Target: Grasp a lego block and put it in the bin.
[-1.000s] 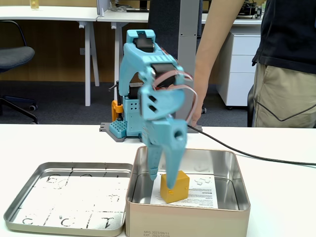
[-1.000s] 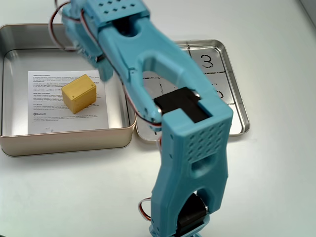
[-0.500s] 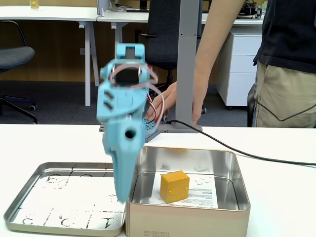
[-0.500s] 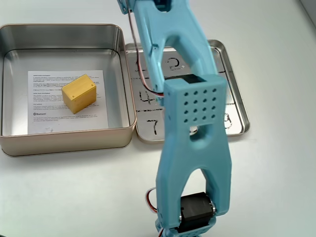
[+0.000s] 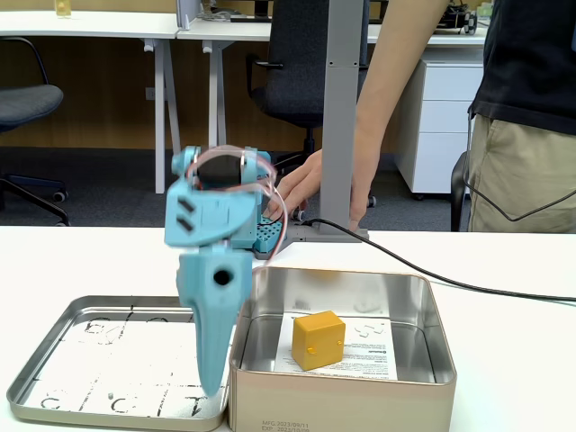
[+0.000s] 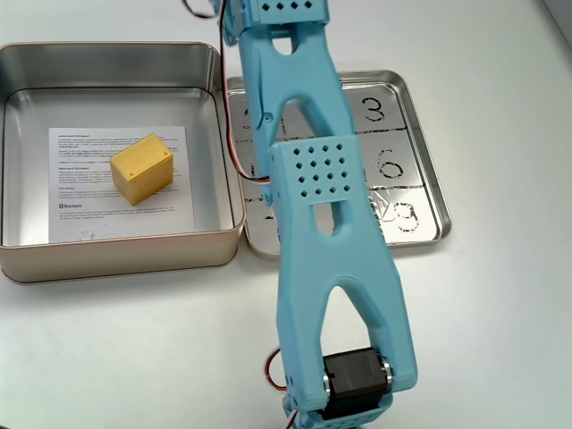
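Observation:
The orange-yellow lego block (image 5: 318,339) (image 6: 141,168) lies on the white printed sheet at the bottom of the bin (image 5: 342,389) (image 6: 125,256), a deep silver tin, with nothing touching it. In a fixed view my blue gripper (image 5: 211,385) points down at a slant over the shallow tray, just left of the bin's wall. Its fingers taper to one closed point and hold nothing. In another fixed view the gripper is out of sight past the top edge.
A shallow silver tray (image 5: 54,360) (image 6: 420,179) with black digits lies right beside the bin. A black cable (image 5: 450,281) runs across the table to the right. A person stands behind the table, one hand (image 5: 301,184) near the robot's base.
The gripper has left the bin, with the block staying on the paper sheet, swung across to above the shallow tray, and its fingers have come together.

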Motion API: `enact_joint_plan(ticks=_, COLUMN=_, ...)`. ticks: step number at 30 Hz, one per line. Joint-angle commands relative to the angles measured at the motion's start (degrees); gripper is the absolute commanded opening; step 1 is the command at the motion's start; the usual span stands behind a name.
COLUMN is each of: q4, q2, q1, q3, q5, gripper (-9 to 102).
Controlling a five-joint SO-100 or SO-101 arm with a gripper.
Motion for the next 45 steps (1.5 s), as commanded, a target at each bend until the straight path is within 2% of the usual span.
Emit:
enact_joint_plan(ticks=1, q4=1.8, q2=3.6, q1=0.0, q3=-2.5, q5=1.4, gripper=0)
enact_joint_plan(ticks=20, q4=1.3, q2=15.8, q1=2.8, q3=-2.5, q5=2.2, gripper=0)
enact_joint_plan(ticks=45, q4=-0.4, q2=17.8, q1=2.6, q3=-2.5, q5=1.8, gripper=0)
